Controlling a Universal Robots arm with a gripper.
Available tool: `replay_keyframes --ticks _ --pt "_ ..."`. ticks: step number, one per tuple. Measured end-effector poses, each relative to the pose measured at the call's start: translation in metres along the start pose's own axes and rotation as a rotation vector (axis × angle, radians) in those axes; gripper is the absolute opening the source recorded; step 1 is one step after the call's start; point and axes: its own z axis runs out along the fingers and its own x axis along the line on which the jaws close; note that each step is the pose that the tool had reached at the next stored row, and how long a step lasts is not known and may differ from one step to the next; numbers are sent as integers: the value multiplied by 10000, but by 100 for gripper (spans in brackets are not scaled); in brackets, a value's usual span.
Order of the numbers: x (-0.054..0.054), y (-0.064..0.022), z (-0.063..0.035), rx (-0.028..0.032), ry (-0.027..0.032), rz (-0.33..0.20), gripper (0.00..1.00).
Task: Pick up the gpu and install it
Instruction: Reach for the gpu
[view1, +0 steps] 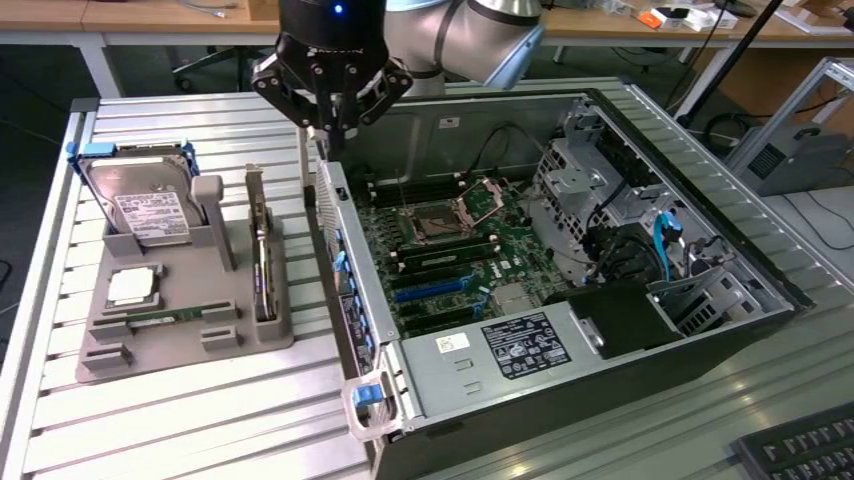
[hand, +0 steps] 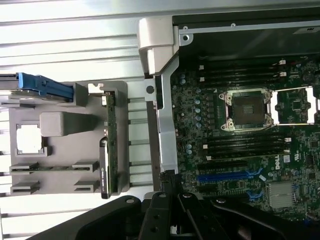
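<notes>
The gpu (view1: 263, 255) stands on its edge in a slot of the grey holder (view1: 227, 335), at the exterior view's left of the open computer case (view1: 441, 352). In the wrist view the gpu (hand: 109, 135) shows as a thin green board edge with a black cooler on one side. My gripper (view1: 324, 138) hangs above the case's left wall, close to the gpu's far end but apart from it. Its fingers (hand: 169, 184) point down, shut together, with nothing between them.
The holder also carries a silver hard drive (view1: 150, 212) in a blue caddy, a processor chip (view1: 131, 287) and a memory stick (view1: 163, 320). Inside the case lies the motherboard with blue expansion slots (view1: 430, 289). A keyboard (view1: 801, 450) sits at the exterior view's lower right.
</notes>
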Motion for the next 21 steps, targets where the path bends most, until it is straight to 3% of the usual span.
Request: replay_keyframes --ticks 21 --pt "239 -18 -7 1 0 -1 11"
